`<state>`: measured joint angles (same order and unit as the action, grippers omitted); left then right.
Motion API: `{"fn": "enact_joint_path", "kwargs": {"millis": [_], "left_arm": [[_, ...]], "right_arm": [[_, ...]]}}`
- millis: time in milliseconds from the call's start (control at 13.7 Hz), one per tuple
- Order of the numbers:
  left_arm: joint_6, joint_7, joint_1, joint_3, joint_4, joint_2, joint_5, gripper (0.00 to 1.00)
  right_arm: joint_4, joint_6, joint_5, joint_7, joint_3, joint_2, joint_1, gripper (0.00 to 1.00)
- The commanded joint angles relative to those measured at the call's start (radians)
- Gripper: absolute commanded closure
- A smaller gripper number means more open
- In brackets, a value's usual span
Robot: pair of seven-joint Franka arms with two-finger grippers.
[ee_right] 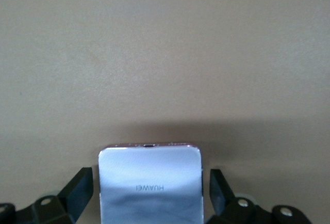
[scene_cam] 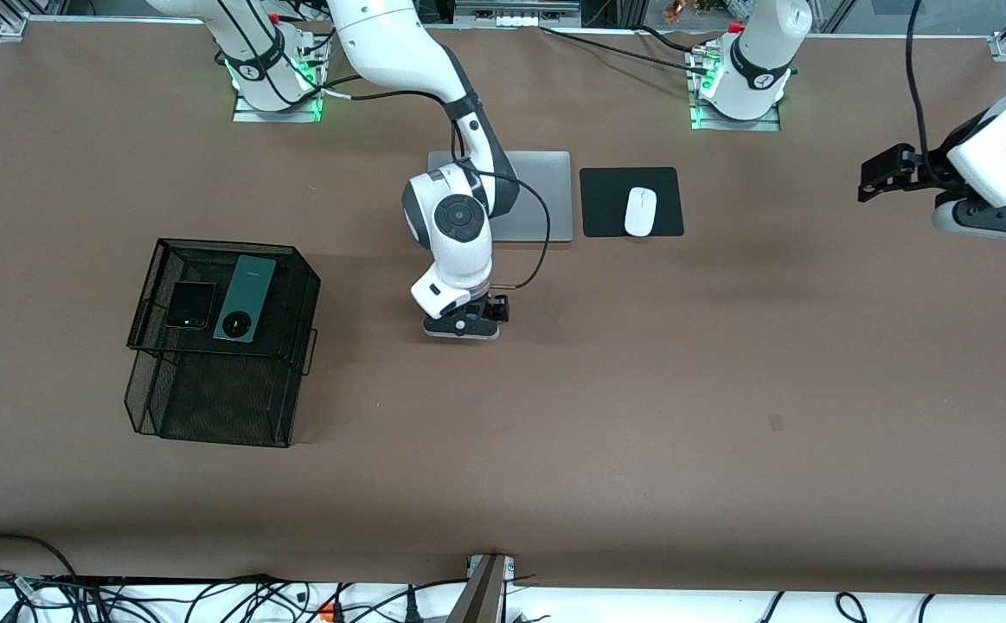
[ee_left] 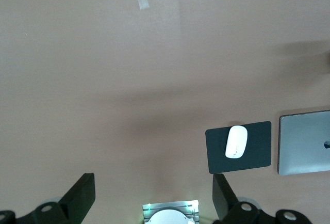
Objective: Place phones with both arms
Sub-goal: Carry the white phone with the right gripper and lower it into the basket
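While the left hand [scene_cam: 868,179] is held open and idle above the counter's [scene_cam: 641,389] end, the lilac-white phone [ee_right: 149,185] is flanked, ungripped, by the right hand's [scene_cam: 478,318] spread fingers mid-counter.
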<state>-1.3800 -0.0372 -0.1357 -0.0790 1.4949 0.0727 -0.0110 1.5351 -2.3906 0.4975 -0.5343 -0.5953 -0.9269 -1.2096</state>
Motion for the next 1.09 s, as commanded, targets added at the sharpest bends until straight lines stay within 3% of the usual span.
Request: {"fn": "enact_joint_path", "kwargs": {"millis": [0,146,219,292,510,729,1021], "left_arm": [[-0.022,-0.047,0.037,0.002,0.031,-0.03,0.031,0.0],[-0.021,-0.13,0.068,0.004,0.031,-0.037,0.029,0.0],[-0.019,-0.133,0.07,0.005,0.031,-0.043,0.029,0.0],[-0.019,-0.133,0.07,0.005,0.031,-0.045,0.029,0.0],[-0.013,-0.128,0.07,0.008,0.025,-0.048,0.016,0.0],[-0.014,-0.125,0.065,0.012,0.019,-0.044,0.003,0.0],[-0.016,-0.135,0.067,0.013,0.021,-0.048,0.008,0.0]], "right_arm": [[0.013,-0.021,0.003,0.007,0.002,0.003,-0.005,0.01],[0.02,-0.027,-0.002,0.01,0.0,0.002,-0.011,0.16],[0.023,-0.041,-0.002,0.008,0.0,0.002,-0.013,0.53],[0.026,-0.053,-0.001,0.008,-0.001,0.002,-0.015,0.75],[0.025,-0.059,0.003,0.011,-0.043,0.026,-0.018,0.98],[0.023,0.031,-0.001,0.049,-0.176,0.147,-0.019,0.99],[0.013,0.152,0.016,0.317,-0.383,0.238,0.019,0.98]]}}
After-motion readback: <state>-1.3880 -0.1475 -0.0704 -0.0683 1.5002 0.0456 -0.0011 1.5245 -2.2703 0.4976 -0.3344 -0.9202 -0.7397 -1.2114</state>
